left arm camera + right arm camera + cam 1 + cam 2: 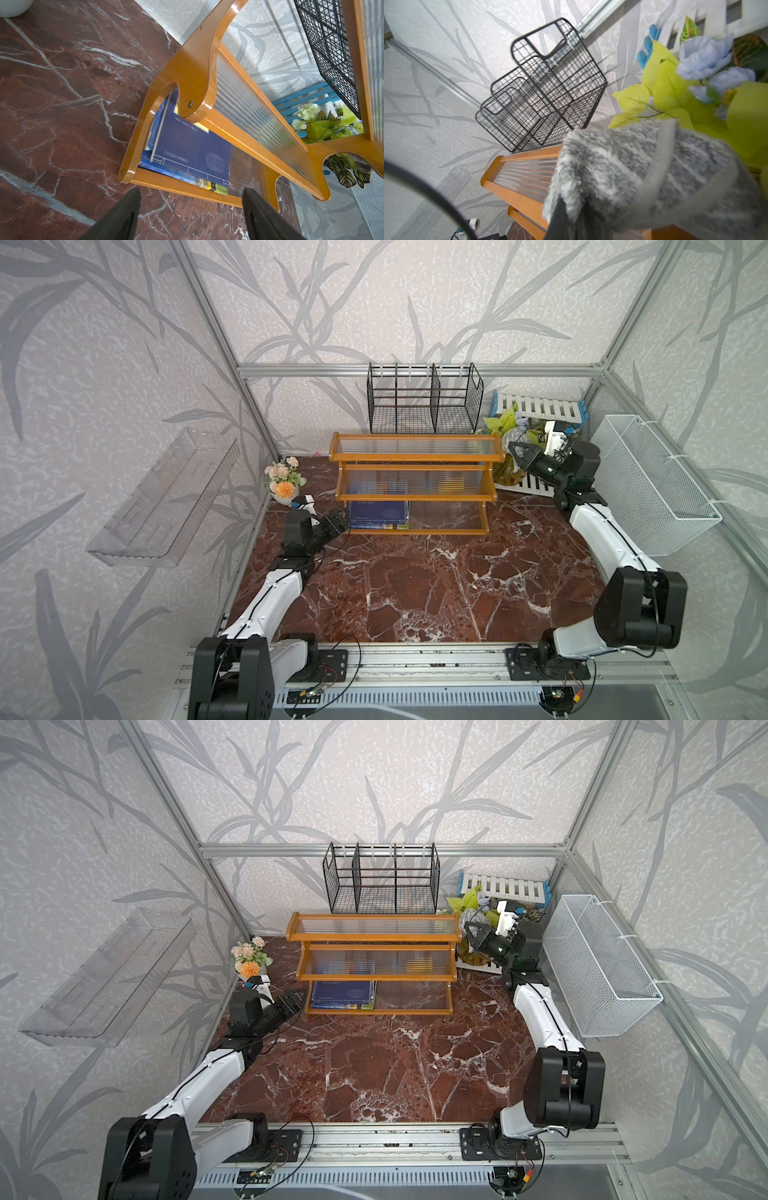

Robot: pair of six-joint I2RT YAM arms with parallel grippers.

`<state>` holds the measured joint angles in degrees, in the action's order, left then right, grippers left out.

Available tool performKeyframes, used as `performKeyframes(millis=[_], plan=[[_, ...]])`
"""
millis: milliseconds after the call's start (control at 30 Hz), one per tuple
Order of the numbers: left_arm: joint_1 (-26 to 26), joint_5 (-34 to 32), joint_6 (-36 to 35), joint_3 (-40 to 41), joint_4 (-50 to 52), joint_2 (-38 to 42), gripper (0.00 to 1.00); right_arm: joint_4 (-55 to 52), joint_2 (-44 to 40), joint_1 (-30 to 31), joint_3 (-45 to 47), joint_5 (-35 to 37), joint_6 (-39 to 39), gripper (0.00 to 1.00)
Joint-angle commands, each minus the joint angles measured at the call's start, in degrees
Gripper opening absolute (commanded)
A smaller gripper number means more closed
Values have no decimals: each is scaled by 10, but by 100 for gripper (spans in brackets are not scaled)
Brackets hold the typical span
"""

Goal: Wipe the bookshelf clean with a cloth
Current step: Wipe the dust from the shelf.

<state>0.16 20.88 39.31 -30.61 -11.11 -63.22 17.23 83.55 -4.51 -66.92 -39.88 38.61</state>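
Note:
The bookshelf [415, 457] [374, 937] is a low orange-brown stepped rack with ribbed clear panels, standing at the back middle of the marble table. My right gripper [513, 448] [469, 928] hovers at its top tier's right end, shut on the cloth [643, 170], a fuzzy grey rag that drapes over the jaws and hides the fingertips. The top tier [517, 199] lies just beside the cloth in the right wrist view. My left gripper [343, 516] [191, 190] is open and empty, well above the table at the front left corner of the bottom tier [193, 68].
Blue books [378, 514] [193, 145] lie on the bottom tier's left half. A black wire rack [424, 400] stands behind the bookshelf. Leafy plants [505, 423] and a white fence [540, 406] crowd the right gripper. A white mesh basket [652, 485] hangs right; a flower pot [282, 481] sits left.

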Motion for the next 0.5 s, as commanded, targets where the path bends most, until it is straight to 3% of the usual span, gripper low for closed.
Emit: performKeyframes(millis=[0,267,467], plan=[[-2,3,3,-3,-12,16,81,-27,-49,12,7,-32,-21,0],[-2,5,-7,-8,25,55,83,-187,-166,22,13,-41,-83,0],[-40,-16,-26,-12,83,97,86,-358,-253,128,33,-10,-181,2]])
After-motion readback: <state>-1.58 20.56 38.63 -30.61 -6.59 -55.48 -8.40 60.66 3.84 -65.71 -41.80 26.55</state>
